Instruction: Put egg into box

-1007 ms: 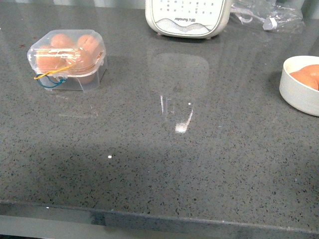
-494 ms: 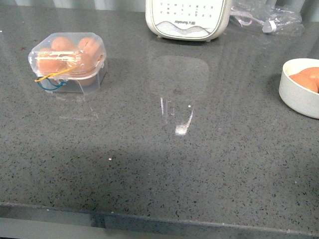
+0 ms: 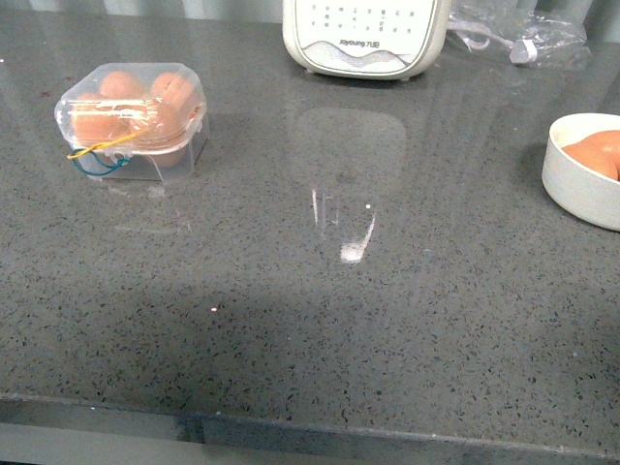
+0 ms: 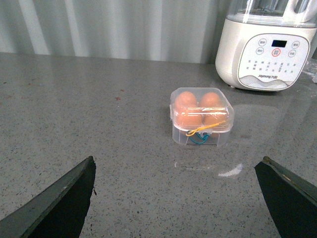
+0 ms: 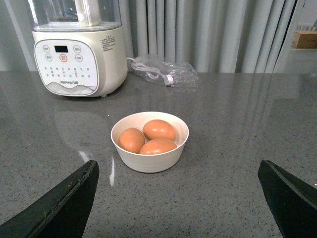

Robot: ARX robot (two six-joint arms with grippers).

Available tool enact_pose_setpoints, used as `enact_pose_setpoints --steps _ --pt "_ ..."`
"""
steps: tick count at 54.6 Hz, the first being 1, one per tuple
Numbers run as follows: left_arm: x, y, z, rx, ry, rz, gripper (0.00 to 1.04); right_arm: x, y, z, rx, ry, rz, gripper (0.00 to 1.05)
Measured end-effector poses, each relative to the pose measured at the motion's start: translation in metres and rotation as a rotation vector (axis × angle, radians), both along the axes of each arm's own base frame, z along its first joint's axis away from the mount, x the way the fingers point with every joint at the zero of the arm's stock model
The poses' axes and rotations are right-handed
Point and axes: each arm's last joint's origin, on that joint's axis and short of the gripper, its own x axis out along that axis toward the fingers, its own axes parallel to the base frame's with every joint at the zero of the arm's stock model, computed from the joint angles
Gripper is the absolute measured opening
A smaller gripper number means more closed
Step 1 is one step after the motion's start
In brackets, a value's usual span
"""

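Four eggs fill the box (image 3: 132,118), lid shut, at the far left of the worktop (image 3: 320,329); three more eggs (image 5: 151,137) lie in a white bowl (image 5: 149,157) at the right edge. Wide bare surface lies between them, up to the near edge. Both end effectors, left (image 4: 178,198) and right (image 5: 178,198), hang spread wide and empty above the worktop. A white appliance (image 3: 365,34) stands at the back.

the front view looks down from above onto the grey tabletop (image 3: 320,320), with the box (image 3: 131,118) far left and the white bowl (image 3: 581,179) cut by the right edge. the left wrist view looks low and level at the box between its tool's (image 4: 181,198) tips, and the right wrist view likewise faces the bowl. all three views share the white appliance (image 3: 363,37) at the back.
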Motion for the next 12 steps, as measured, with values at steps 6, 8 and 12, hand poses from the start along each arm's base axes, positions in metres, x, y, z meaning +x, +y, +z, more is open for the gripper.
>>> enact_pose_setpoints --steps 6,8,12 --pt "0.0000 0.0000 0.0000 0.000 0.000 0.000 0.98 0.0000 0.0000 0.0000 0.000 0.000 0.000 0.97" --pt "0.0000 0.0000 0.0000 0.000 0.000 0.000 0.98 0.0000 0.0000 0.0000 0.000 0.000 0.000 0.97" --pt "0.0000 0.0000 0.0000 0.000 0.000 0.000 0.98 0.0000 0.0000 0.0000 0.000 0.000 0.000 0.97"
